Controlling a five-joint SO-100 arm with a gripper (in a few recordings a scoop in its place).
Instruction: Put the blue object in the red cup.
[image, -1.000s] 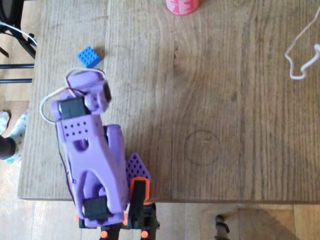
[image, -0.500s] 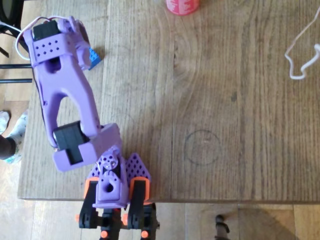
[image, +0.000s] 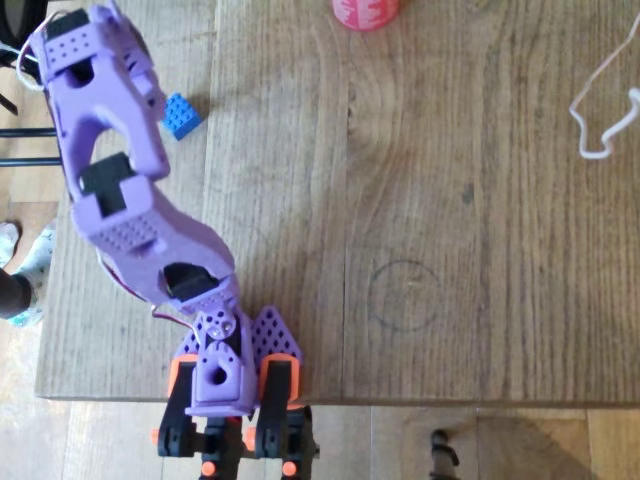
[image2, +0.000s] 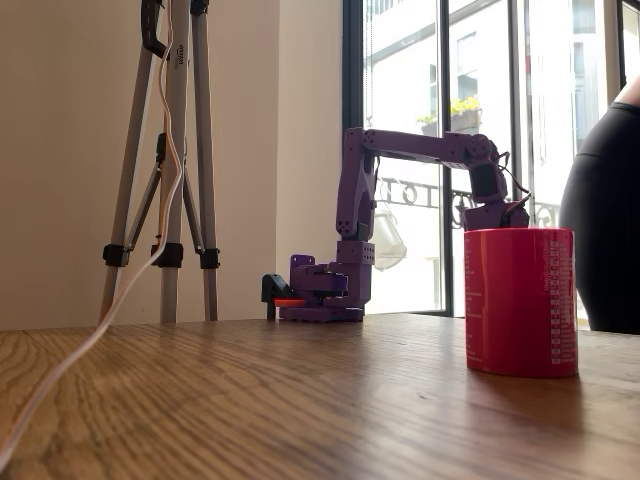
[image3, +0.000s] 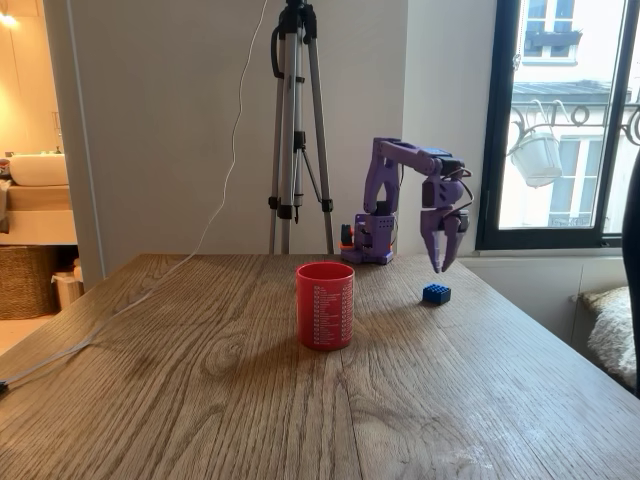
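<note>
The blue object (image: 180, 113) is a small studded brick lying flat on the wooden table near its left edge in the overhead view; it is also the blue object (image3: 435, 294) to the right of the cup. The red cup (image3: 324, 305) stands upright mid-table and touches nothing; the overhead view catches the red cup (image: 365, 12) at the top edge. My purple arm (image: 120, 200) stretches out beside the brick. My gripper (image3: 439, 262) points straight down, hanging a little above and just behind the brick, closed with nothing between its fingers.
A white cable (image: 600, 110) lies on the table at the right in the overhead view. A tripod (image3: 295, 130) stands behind the table beside the arm's base (image3: 370, 235). A person (image2: 605, 220) stands beside the table. Bare wood lies between brick and cup.
The arm unfolded from a tucked pose and reached out over the table's left side, past the brick. The brick and the cup stayed where they were.
</note>
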